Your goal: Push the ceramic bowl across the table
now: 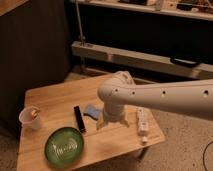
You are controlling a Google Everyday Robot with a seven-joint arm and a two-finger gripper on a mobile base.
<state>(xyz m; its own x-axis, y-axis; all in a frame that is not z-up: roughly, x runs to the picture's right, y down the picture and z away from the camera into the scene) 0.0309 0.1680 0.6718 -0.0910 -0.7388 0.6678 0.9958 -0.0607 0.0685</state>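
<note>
The green ceramic bowl [64, 146] sits near the front left edge of the light wooden table [60, 97], with pale streaks inside. My gripper [113, 121] hangs at the end of the thick white arm [155, 95] and points down well above the table top in the middle. It is to the right of the bowl and apart from it, with a black bar between them. It holds nothing that I can see.
A small translucent white cup [31, 118] stands at the left edge. A black bar-shaped object [79, 118] and a blue object [92, 111] lie left of the gripper. A white remote-like object [142, 121] lies to its right. A dark shelf unit stands behind.
</note>
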